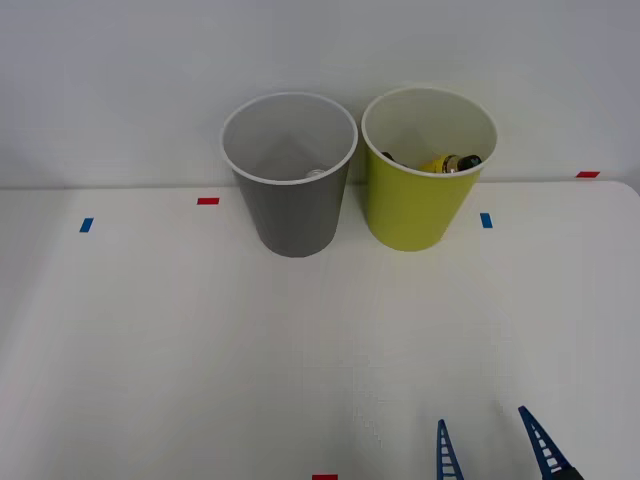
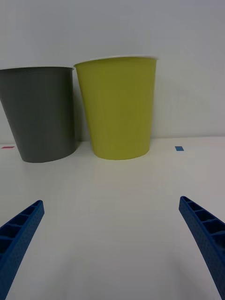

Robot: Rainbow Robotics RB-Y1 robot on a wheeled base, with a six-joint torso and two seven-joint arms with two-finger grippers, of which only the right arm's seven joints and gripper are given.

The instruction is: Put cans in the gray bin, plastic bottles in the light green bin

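My right claw point(image 1: 490, 445) hangs low over the near edge of the white desk point(image 1: 180, 340), toward the right side, and its two blue ribbed fingers point(image 2: 18, 234) stand wide apart with nothing between them. The gray bin point(image 1: 293, 190) and the light green bin point(image 1: 422, 185) stand upright at the far edge of the desk, against the pale wall, the gray one on the left and the green one on the right. They are just beside each other; I cannot tell if they touch. Inside the light green bin lies the plastic bottle point(image 1: 440, 163), yellow with a black cap, resting against the near inner wall. At the bottom of the gray bin I see something small and pale, but I cannot tell what it is. Small red and blue tape marks point(image 1: 208, 201) are stuck on the desk around the bins, well apart from each other.
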